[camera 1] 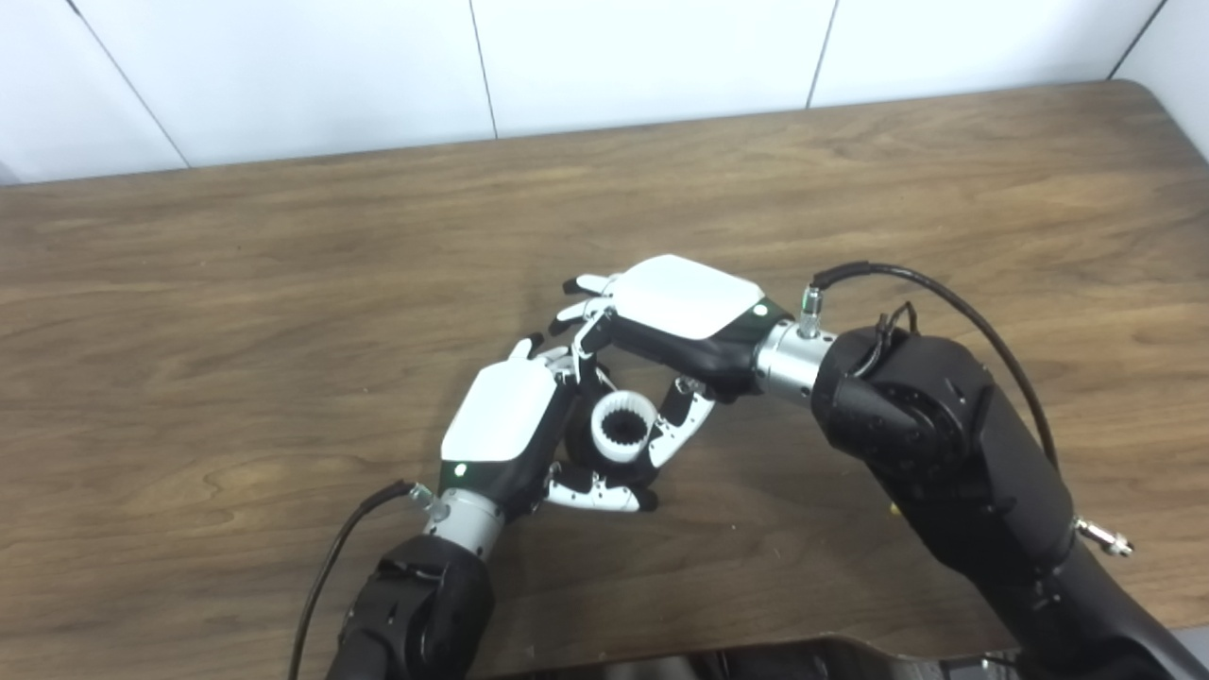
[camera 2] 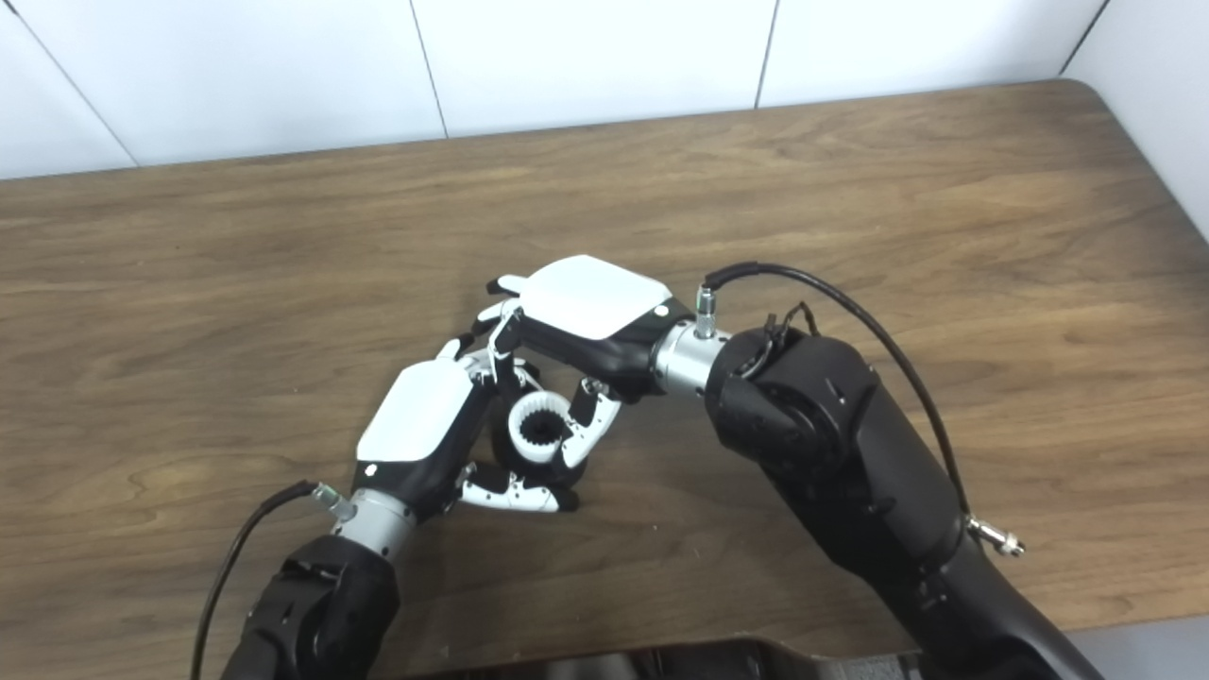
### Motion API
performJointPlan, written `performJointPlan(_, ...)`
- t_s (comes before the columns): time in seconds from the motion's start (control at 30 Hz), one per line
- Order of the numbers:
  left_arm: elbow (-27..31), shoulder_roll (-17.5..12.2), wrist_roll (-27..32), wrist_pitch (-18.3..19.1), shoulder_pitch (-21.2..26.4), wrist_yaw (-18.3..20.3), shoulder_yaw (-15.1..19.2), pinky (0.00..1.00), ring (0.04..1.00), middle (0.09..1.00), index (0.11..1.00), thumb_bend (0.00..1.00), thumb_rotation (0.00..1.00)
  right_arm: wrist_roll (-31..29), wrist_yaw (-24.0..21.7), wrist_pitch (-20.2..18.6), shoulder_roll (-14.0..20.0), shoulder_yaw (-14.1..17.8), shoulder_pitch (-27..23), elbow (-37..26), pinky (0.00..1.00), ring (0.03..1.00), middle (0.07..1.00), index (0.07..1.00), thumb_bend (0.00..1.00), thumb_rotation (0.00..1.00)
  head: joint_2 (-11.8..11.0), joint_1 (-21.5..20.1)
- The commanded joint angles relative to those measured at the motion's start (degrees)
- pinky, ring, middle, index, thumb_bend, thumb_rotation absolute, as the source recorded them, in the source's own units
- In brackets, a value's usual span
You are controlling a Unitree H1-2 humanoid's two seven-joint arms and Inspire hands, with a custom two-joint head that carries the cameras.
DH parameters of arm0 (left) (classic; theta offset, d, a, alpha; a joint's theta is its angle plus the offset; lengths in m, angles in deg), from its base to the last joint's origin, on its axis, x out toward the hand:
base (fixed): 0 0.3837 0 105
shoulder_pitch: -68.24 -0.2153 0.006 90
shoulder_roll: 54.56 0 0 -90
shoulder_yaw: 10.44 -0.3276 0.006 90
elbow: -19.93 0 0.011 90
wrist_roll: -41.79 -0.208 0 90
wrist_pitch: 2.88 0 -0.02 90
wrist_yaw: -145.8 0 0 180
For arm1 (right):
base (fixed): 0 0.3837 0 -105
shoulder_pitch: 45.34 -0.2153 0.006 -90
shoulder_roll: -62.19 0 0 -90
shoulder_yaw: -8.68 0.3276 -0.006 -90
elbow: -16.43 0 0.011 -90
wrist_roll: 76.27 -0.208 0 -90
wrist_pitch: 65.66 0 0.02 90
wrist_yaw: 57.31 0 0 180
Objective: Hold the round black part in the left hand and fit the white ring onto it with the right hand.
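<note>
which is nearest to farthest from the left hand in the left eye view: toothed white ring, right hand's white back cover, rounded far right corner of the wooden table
1. Toothed white ring: right beside the left hand, between both hands.
2. Right hand's white back cover: up and to the right.
3. Rounded far right corner of the wooden table: at the picture's top right.

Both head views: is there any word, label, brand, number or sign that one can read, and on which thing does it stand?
None can be read.
Left hand: plain white cover, one small green light, no text.
Right hand: the same.
White ring: no marking visible.
Table: bare wood grain.
</note>
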Motion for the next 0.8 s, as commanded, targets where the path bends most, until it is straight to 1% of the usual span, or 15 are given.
performJointPlan(0.0,0.0,-0.2,-0.4,0.0,0.1,1.2,-0.4,1.00,0.873,0.778,0.485,0.52,0.05,0.3,1.1,0.9,-0.2,0.1,-0.8,-0.6,0.93,0.976,0.869,0.484,0.52,0.13,0.0,0.0)
performJointPlan(0.57,0.2,-0.1,-0.1,0.3,0.1,1.3,-0.3,1.00,0.881,0.779,0.484,0.52,0.05,0.6,2.7,1.1,-0.3,-0.2,0.3,0.8,0.93,0.978,0.867,0.485,0.52,0.13,0.5,-0.2)
performJointPlan(0.77,0.2,-0.1,0.0,0.3,0.1,1.4,-0.3,1.00,0.882,0.780,0.484,0.52,0.05,0.5,2.7,0.5,-0.5,-0.2,0.6,1.1,0.94,0.980,0.872,0.485,0.52,0.13,0.5,-0.2)
